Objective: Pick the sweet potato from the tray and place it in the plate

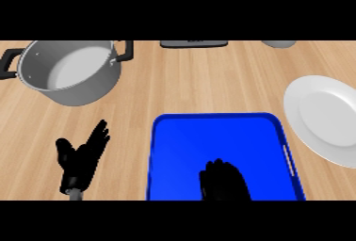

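The right hand (224, 181) is over the near part of the blue tray (208, 127), back up and fingers bent down; I cannot tell if it holds the sweet potato, which is not visible. The left hand (82, 155) rests open beside the tray, fingers up. The white plate (327, 117) lies to the right.

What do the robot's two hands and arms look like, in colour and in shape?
Both hands are plain black, with slim fingers and a thumb. The left hand joins a short grey forearm piece at the wrist, round like a tube. Of the right hand only the black part shows; its forearm is out of view. No cables or markings show.
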`<action>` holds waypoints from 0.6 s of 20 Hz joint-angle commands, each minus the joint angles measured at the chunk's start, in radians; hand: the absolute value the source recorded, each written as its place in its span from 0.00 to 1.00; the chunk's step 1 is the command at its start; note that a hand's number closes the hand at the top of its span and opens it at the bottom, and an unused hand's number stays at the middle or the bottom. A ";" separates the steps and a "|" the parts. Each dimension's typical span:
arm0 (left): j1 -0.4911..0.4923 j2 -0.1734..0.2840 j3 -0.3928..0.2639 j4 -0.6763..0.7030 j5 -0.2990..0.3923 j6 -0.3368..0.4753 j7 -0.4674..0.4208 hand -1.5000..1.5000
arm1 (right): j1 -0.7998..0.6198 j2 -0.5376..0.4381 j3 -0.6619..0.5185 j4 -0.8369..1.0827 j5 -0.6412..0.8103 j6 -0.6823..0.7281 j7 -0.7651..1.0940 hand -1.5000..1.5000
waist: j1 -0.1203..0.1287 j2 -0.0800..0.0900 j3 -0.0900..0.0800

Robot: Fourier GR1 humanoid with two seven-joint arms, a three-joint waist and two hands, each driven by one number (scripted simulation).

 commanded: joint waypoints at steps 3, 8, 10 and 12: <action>0.021 0.026 0.037 -0.009 0.027 -0.014 0.006 0.50 | 0.186 -0.161 0.007 -0.333 -0.064 -0.311 -0.162 1.00 | -0.019 -0.003 0.000; 0.006 0.005 0.015 -0.015 0.004 -0.001 0.005 0.50 | 0.368 -0.242 -0.085 -0.443 -0.147 -0.571 -0.228 1.00 | -0.007 0.005 -0.001; 0.007 0.010 0.017 -0.007 0.010 -0.009 0.024 0.50 | 0.415 -0.317 -0.199 -0.534 -0.277 -0.602 -0.261 1.00 | -0.006 0.008 -0.001; -0.012 -0.008 0.011 0.041 -0.001 -0.013 -0.011 0.50 | 0.461 -0.321 -0.248 -0.531 -0.367 -0.682 -0.299 1.00 | -0.005 0.011 -0.002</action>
